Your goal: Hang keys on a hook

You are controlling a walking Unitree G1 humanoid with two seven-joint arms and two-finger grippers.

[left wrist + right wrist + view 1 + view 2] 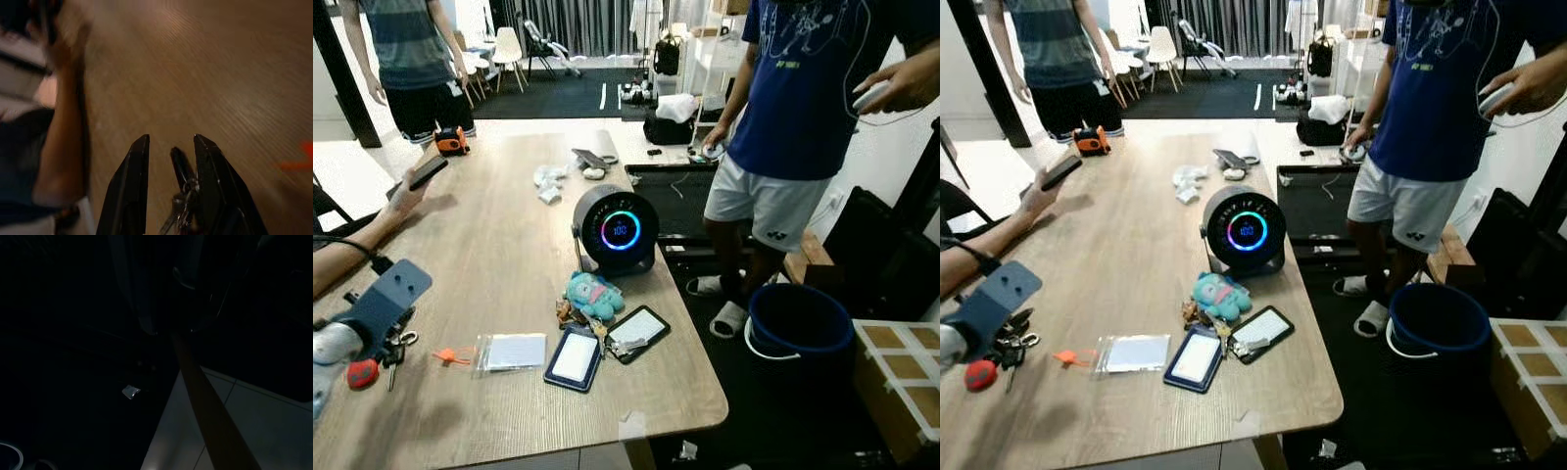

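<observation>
Left gripper (168,147) open above the keys (393,351), lower left of frame.
You see them lying on the wooden table (499,245), red tag (361,373) beneath; right gripper's state: cannot tell.

The table (509,245) is light wood with a smooth, matt top and fine grain lines. The keys (396,348) are shiny metal. The left gripper's (171,147) fingers (129,186) look like smooth black plastic. The bag (512,352) is clear, glossy plastic. The toy (592,294) is soft, fuzzy cloth. The bucket (800,320) is smooth blue plastic.
</observation>
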